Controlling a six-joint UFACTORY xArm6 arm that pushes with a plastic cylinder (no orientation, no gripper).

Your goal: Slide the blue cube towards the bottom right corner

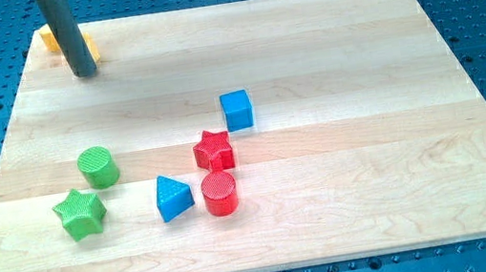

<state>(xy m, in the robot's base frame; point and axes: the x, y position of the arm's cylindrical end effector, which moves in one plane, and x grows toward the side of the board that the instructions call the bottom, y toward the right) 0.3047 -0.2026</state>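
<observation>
Blue cube (237, 110) stands a little right of the middle of the wooden board (357, 186), just beyond the red star (213, 149), which has the red cylinder (220, 193) and the blue triangular block (172, 197) near it. Far off in the left far corner, my tip (86, 74) rests well apart from the cube, right beside a yellow-orange block (51, 39) whose shape is partly hidden; this rod carries no pincer, so nothing opens or closes. On the near left are the green cylinder (98, 166) and the green star (79, 213).

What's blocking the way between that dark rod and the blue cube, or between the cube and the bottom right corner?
Nothing visible. My tip sits far up at the view's top left beside a yellow block; bare board lies between it and the blue cube, and from the cube to the corner.
</observation>
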